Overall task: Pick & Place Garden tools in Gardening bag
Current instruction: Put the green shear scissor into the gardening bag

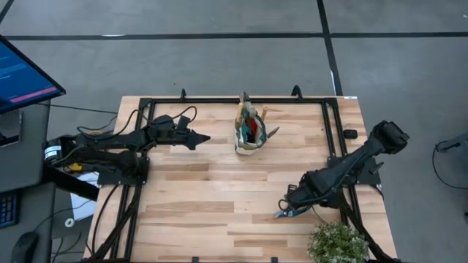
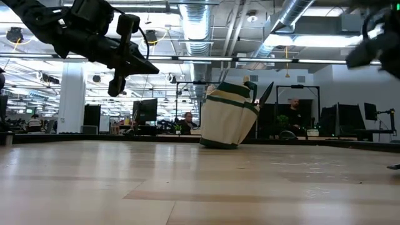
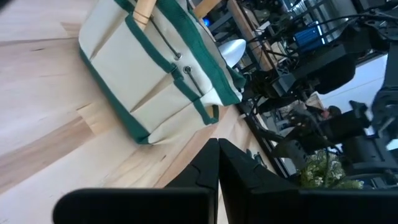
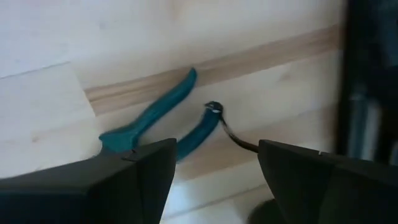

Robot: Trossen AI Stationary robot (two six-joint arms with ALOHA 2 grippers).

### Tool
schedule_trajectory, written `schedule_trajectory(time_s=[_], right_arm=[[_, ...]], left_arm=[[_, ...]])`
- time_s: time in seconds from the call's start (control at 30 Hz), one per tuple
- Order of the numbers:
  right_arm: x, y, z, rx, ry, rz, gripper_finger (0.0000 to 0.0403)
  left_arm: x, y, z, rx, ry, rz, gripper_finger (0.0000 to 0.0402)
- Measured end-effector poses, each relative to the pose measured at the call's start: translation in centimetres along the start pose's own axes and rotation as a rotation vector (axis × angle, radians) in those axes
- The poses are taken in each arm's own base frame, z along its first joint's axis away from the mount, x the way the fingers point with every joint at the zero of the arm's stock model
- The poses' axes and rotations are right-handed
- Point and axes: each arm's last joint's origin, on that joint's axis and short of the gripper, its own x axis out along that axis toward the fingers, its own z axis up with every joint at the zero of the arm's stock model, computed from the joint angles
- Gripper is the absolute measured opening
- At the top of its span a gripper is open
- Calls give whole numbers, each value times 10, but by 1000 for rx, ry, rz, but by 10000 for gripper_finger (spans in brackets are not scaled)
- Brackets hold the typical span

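Note:
The beige gardening bag (image 1: 248, 133) with green trim stands upright on its base at the table's far middle. Wooden tool handles (image 1: 242, 111), a red-and-black item (image 1: 252, 129) and a silver blade (image 1: 272, 133) stick out of it. It also shows in the low view (image 2: 227, 116) and the left wrist view (image 3: 147, 73). The blue-handled pruning shears (image 4: 163, 118) lie flat on the table near the right front (image 1: 284, 213). My right gripper (image 4: 216, 167) is open above them, its fingers still well clear of the handles. My left gripper (image 1: 202, 137) is shut and empty, raised to the left of the bag.
A green leafy plant (image 1: 338, 242) stands at the table's near right corner, close to my right arm. A black frame (image 1: 219, 101) runs around the table's edges. A monitor (image 1: 22, 73) stands off the table's left side. People sit in the room beyond (image 2: 187, 120).

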Motion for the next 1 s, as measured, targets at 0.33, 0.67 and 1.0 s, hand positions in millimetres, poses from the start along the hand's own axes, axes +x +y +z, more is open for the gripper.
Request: schedule_trajectory(time_s=[0.33,0.67,1.0], right_arm=[[44,3,5,-3,153,62,219],[61,8,11,11,194,89,219],[77,22,20,17,225,120,143]], left_arm=[[0,0,-1,0,18,-16,5],[0,0,0,0,16,-14,5],[0,1,1,24,7,-7,5]])
